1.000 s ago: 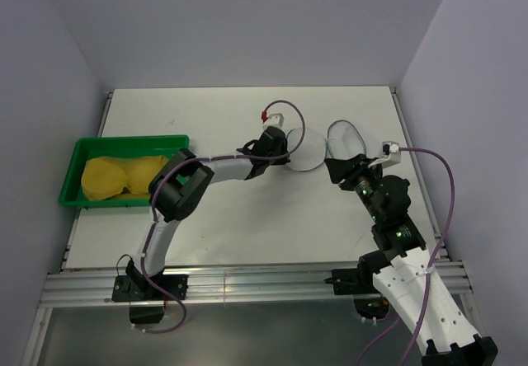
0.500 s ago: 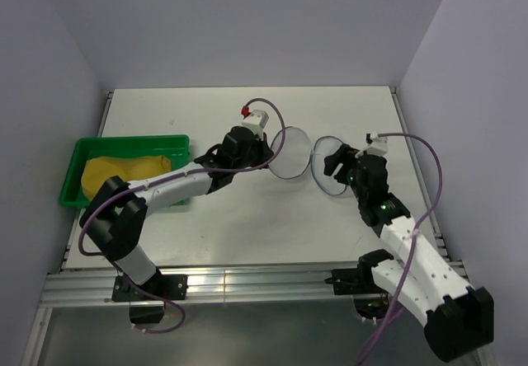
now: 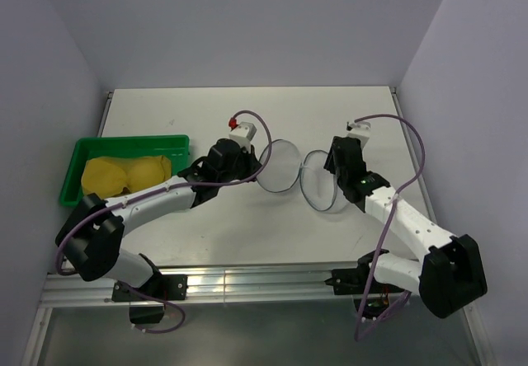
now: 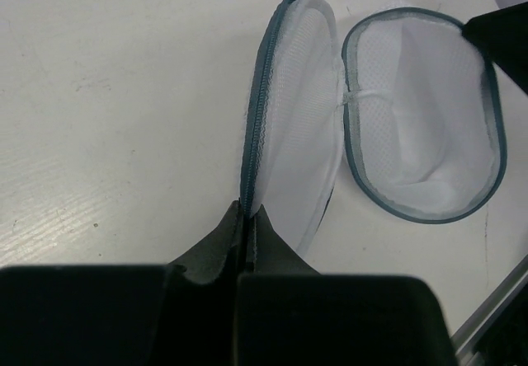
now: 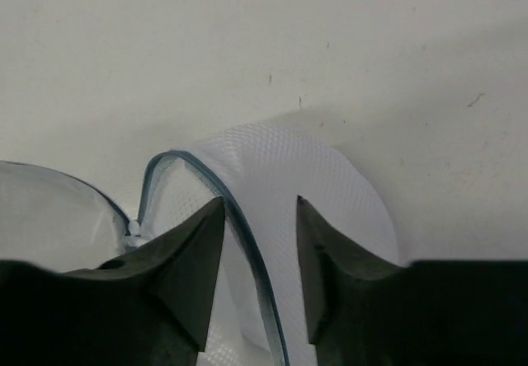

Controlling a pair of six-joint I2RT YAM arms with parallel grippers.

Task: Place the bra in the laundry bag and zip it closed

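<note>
The white mesh laundry bag (image 3: 323, 186) is held open above the middle of the table, its two round halves side by side with dark blue zipper trim. My left gripper (image 3: 253, 168) is shut on the trim of the left half (image 4: 293, 119), which stands on edge in the left wrist view. My right gripper (image 3: 333, 165) is open over the right half (image 5: 289, 172), and the trim runs between its fingertips (image 5: 210, 218) without being pinched. The mustard-yellow bra (image 3: 124, 175) lies in the green tray at the left, away from both grippers.
The green tray (image 3: 132, 142) sits at the table's left edge. Purple cables loop over both wrists. A metal rail runs along the near edge of the table, and walls close in the left, right and back.
The left gripper and the bag have moved left and toward the near edge. The bag's two halves are still side by side. The bra has not moved.
</note>
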